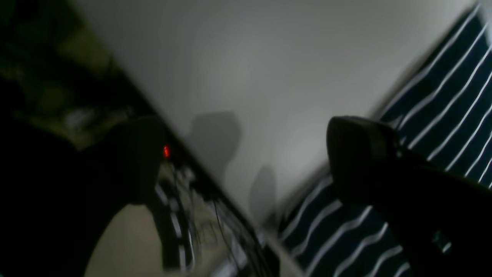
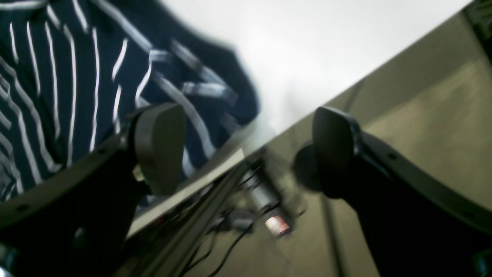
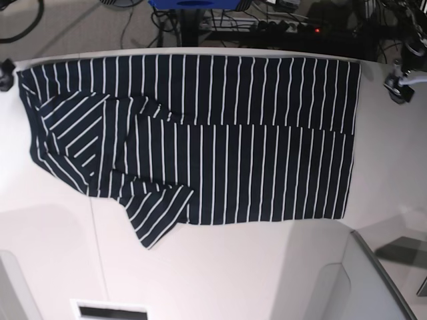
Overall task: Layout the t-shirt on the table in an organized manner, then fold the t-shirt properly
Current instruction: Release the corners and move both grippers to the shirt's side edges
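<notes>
The t-shirt [image 3: 200,147], dark navy with thin white stripes, lies spread sideways over the far half of the off-white table [image 3: 220,273]. One sleeve [image 3: 73,127] is folded onto the body at the left, and another [image 3: 157,213] sticks out toward the front. My left gripper [image 1: 246,157] is open and empty over the table's edge, one finger [image 1: 361,154] above the t-shirt's border [image 1: 442,96]. My right gripper [image 2: 246,150] is open and empty too, one finger [image 2: 159,146] over the striped cloth [image 2: 77,77] at the table's edge. In the base view they sit at the far right corner [image 3: 400,83] and far left corner [image 3: 5,73].
Beyond the far edge are cables and a power strip with a red light [image 3: 313,28], plus a blue object [image 3: 193,3]. A thin dark seam [image 3: 97,233] crosses the tabletop. A black slot [image 3: 110,310] sits at the front, a grey panel [image 3: 380,280] at the lower right.
</notes>
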Available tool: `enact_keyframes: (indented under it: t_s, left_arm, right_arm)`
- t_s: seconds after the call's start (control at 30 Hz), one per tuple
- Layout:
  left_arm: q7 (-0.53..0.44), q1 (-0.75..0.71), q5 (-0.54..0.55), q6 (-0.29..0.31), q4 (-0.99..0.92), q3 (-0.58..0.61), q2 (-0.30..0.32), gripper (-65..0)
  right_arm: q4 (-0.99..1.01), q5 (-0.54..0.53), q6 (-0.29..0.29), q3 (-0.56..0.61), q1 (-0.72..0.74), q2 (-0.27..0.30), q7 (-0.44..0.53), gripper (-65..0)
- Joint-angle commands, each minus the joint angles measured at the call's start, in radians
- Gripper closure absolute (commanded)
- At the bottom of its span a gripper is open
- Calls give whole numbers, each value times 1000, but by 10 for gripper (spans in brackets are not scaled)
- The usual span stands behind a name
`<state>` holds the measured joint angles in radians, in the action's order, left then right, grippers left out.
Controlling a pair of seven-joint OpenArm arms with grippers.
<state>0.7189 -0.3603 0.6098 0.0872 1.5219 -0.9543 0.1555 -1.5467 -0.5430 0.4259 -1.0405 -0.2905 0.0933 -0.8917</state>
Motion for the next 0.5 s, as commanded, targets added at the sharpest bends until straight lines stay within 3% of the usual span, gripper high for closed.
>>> enact_keyframes:
  t_s: [0.0,0.1,0.27,0.33,0.47]
  left_arm:
    - [-14,-10,6,10,30,-4,29,-650]
    - [-12,10,8,13,78,-1,62,-650]
    - [-12,74,0,13,102,27,82,-650]
    - [-12,74,5,15,104,73,111,-650]
    - [-12,71,2,15,98,117,114,-650]
  right_arm:
    - [-15,-16,1,22,10,44,35,-489]
    - [2,-16,8,170,44,145,76,-489]
    - [113,-16,8,569,165,336,191,-483]
    - [194,-18,8,664,262,366,220,-482]
    - [426,-18,8,727,448,368,228,-482]
